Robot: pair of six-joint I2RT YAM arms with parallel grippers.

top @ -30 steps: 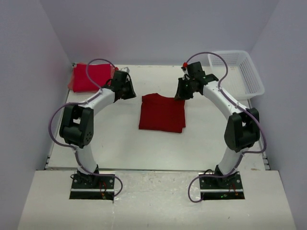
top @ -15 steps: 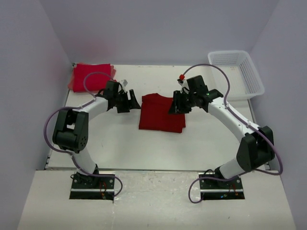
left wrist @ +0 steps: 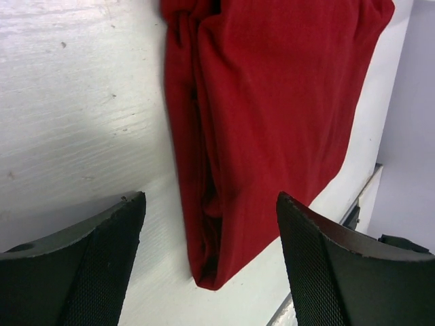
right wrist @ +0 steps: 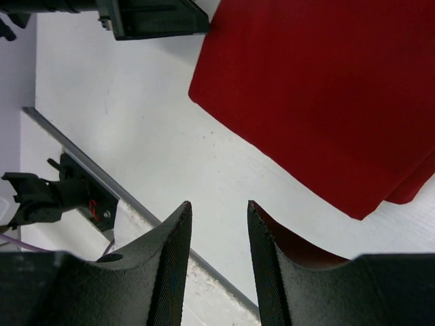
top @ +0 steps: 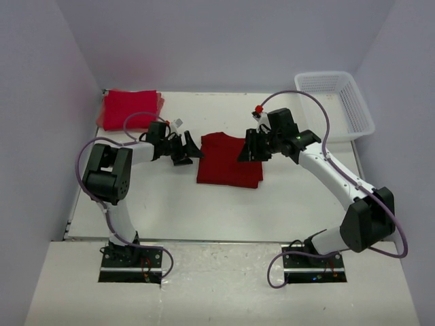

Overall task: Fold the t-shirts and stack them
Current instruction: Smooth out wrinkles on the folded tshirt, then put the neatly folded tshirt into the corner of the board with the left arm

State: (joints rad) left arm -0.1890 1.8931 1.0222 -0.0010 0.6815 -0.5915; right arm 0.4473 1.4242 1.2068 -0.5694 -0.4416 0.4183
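A folded dark red t-shirt [top: 230,160] lies flat at the table's middle. My left gripper [top: 189,151] stands open just off its left edge. In the left wrist view the shirt's layered folded edge [left wrist: 204,204] lies ahead between the wide-apart jaws of that gripper [left wrist: 212,204], and nothing is gripped. My right gripper [top: 246,151] hovers open over the shirt's upper right corner. In the right wrist view its jaws [right wrist: 219,207] stand a narrow gap apart over bare table, with the shirt [right wrist: 319,95] beyond them. A folded bright red t-shirt stack [top: 130,109] sits at the back left.
A white lattice basket [top: 336,102] stands at the back right corner. Grey walls close the table on the left, back and right. The left arm's gripper [right wrist: 149,17] shows at the top of the right wrist view.
Both grippers have opened. Both arms have come forward from the back of the table to either side of the folded dark red shirt's top.
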